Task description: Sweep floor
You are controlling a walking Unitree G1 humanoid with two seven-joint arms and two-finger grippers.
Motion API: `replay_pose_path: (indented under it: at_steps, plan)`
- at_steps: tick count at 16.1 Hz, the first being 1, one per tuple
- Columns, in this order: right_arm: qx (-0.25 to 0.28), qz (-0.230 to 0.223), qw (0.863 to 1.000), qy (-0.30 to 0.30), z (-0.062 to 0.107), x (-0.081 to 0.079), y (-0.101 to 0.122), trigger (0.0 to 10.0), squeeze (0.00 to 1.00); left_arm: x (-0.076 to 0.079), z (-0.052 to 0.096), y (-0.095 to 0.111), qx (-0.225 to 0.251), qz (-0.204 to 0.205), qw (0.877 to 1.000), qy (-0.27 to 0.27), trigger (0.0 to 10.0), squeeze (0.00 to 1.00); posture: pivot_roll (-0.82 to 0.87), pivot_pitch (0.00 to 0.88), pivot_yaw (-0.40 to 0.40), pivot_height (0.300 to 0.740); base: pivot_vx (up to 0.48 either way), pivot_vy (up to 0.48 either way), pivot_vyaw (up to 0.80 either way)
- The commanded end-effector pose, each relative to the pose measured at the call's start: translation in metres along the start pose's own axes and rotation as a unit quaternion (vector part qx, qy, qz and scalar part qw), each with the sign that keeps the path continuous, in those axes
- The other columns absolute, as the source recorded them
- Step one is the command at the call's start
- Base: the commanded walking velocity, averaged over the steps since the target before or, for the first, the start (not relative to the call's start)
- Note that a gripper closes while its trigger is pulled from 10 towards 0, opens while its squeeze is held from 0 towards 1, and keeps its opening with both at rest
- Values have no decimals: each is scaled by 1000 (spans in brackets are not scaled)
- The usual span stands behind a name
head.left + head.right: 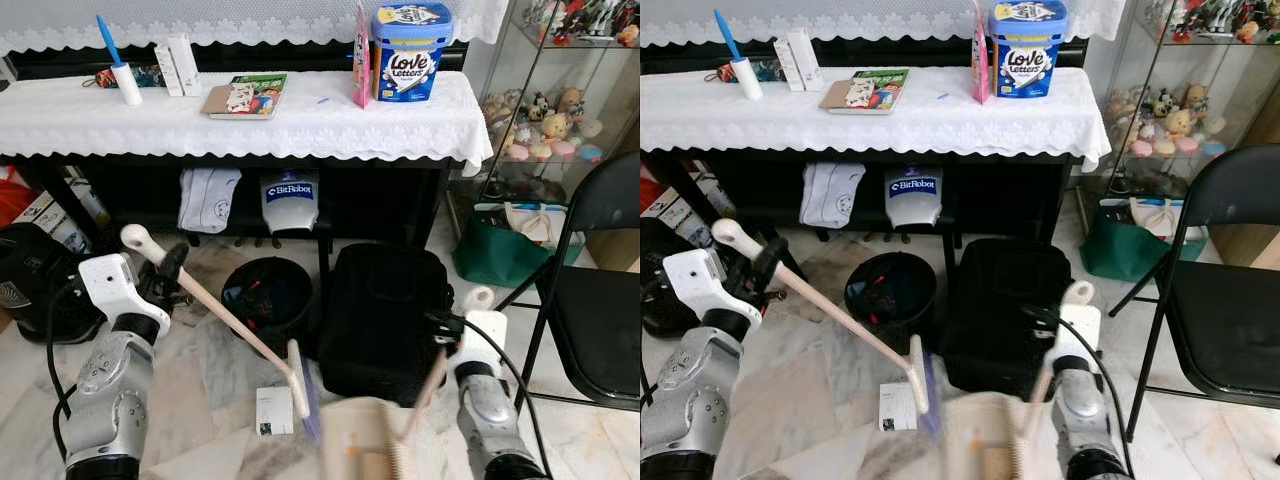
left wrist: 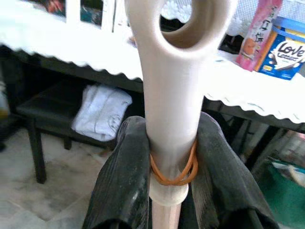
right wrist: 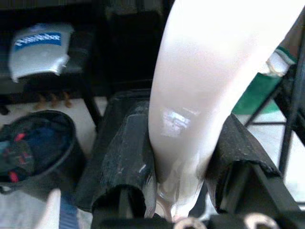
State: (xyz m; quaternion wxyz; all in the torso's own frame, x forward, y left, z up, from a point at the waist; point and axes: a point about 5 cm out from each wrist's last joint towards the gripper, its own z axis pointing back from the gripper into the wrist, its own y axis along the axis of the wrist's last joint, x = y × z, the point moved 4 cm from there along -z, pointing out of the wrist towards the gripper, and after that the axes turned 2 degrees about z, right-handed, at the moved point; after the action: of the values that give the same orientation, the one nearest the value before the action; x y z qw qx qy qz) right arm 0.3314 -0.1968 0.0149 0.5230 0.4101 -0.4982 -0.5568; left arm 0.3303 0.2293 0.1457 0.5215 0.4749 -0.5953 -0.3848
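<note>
My left gripper (image 1: pixel 170 272) is shut on the cream handle of a small broom (image 1: pixel 225 318), just below its loop end (image 1: pixel 135 238). The handle slants down to the right, to the brush head (image 1: pixel 302 388) over the marble floor. In the left wrist view the black fingers (image 2: pixel 121 181) clamp the handle (image 2: pixel 171 109) at an orange rubber band. My right gripper (image 1: pixel 442 330) is shut on the cream handle (image 3: pixel 190 86) of a dustpan (image 1: pixel 362 442), which shows blurred low in front of me. A white card (image 1: pixel 272 410) lies on the floor beside the brush head.
A black bin (image 1: pixel 265 295) and a black bag (image 1: pixel 385 320) stand in front of the table with the white lace cloth (image 1: pixel 250 125). To the right are a black folding chair (image 1: pixel 590 300) and a green bag (image 1: pixel 505 250). A black appliance (image 1: pixel 30 285) sits at the left.
</note>
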Motion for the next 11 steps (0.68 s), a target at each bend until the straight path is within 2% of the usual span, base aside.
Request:
replay_pose_path:
  at_steps: [1, 2, 4, 6, 11]
  plan:
    - [59, -2, 998, 8, -4, -2, 25, 10000, 0, 0, -4, 22, 49, -46, 998, 11, 10000, 0, 133, 0, 44, 740, 0, 0, 0]
    - [83, -5, 996, 12, -5, -3, 35, 10000, 0, -1, -3, 18, 52, -63, 996, 24, 10000, 0, 131, 0, 43, 740, 0, 0, 0]
    - [111, -12, 993, 31, -4, -10, 48, 10000, 0, 6, -1, 5, 35, -76, 996, 14, 10000, 0, 120, 0, 39, 740, 0, 0, 0]
    - [135, -14, 989, 51, 0, -19, 57, 10000, 0, 9, 4, -6, 26, -132, 991, 15, 10000, 0, 111, 0, 32, 740, 0, 0, 0]
    - [166, 1, 985, 50, 5, -16, 73, 10000, 0, 19, 11, -25, 16, -152, 988, 10, 10000, 0, 94, 0, 23, 740, 0, 0, 0]
